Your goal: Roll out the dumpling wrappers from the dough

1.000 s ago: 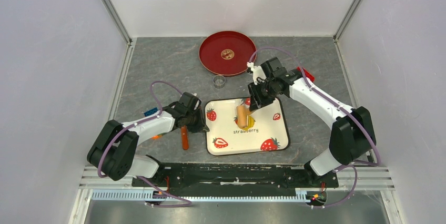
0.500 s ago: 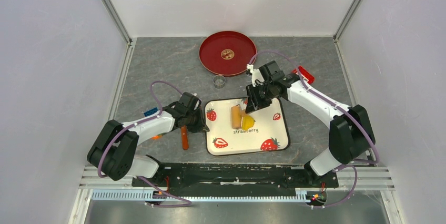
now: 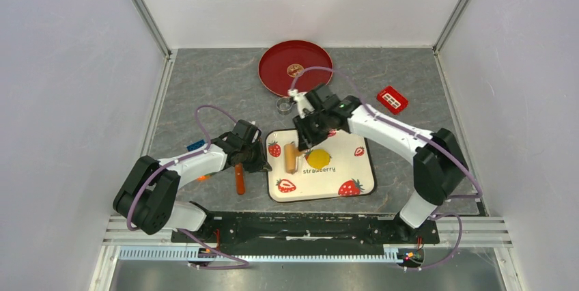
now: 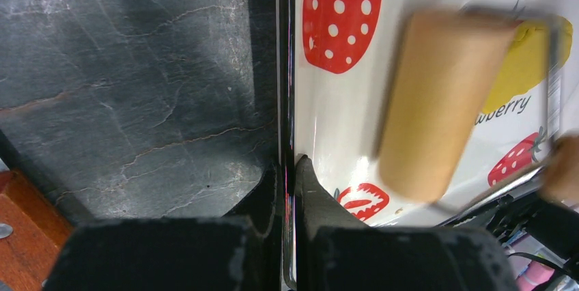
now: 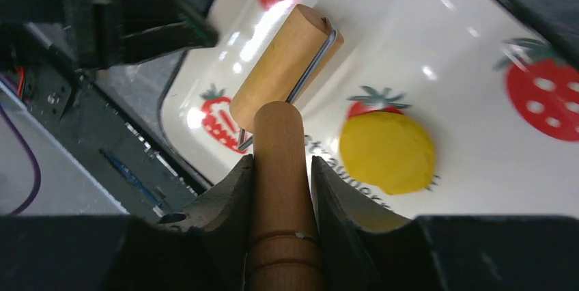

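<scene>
A white strawberry tray [image 3: 341,175] holds a flattened yellow dough piece [image 3: 318,158]. My right gripper [image 3: 305,138] is shut on the wooden handle [image 5: 278,161] of a small roller, whose barrel [image 3: 291,158] lies on the tray just left of the dough, apart from it. The barrel [image 5: 283,65] and dough [image 5: 387,152] also show in the right wrist view. My left gripper [image 3: 263,162] is shut on the tray's left rim [image 4: 287,134]. No dumpling wrapper lies in the red plate [image 3: 273,79] at the back.
A metal ring cutter [image 3: 284,105] stands between plate and tray. A red block [image 3: 392,99] lies at the right. An orange-handled tool [image 3: 239,179] and a blue piece [image 3: 196,145] lie by my left arm. White walls close in both sides.
My right gripper has drawn the roller leftward across the tray, off the dough, which now lies uncovered to its right. The left arm has not moved.
</scene>
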{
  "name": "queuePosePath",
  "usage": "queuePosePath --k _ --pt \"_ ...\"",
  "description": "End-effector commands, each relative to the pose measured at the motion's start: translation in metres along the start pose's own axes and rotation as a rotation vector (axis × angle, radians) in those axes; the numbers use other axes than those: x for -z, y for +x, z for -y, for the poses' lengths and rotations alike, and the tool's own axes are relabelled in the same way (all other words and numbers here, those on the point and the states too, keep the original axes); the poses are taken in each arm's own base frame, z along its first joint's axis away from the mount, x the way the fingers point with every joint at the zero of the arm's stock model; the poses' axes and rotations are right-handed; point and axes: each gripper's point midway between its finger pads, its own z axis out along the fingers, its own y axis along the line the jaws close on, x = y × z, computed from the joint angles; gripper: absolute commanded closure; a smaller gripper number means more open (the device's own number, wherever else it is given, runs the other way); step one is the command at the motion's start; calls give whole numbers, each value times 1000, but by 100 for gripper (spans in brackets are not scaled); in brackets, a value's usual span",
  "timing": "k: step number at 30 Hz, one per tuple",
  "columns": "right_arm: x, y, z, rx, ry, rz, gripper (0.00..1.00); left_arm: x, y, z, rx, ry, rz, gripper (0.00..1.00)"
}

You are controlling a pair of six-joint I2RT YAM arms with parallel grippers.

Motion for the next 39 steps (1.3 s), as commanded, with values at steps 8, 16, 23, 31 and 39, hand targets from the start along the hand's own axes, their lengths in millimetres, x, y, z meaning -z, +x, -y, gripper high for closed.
queuePosePath --k 8,16,23,31,39 --pt "55 -19 -24 43 60 40 100 -6 14 -44 7 -190 -16 98" --pt "101 -9 53 -103 232 42 100 -5 13 -44 6 -188 -14 98" --pt "82 3 67 -115 234 -46 100 -5 13 -44 6 -190 -16 98" --pt "60 30 89 -116 303 -140 100 -6 14 -44 5 -191 -19 98" --pt "63 44 100 -119 368 -156 100 -5 13 -44 6 -190 -17 98"
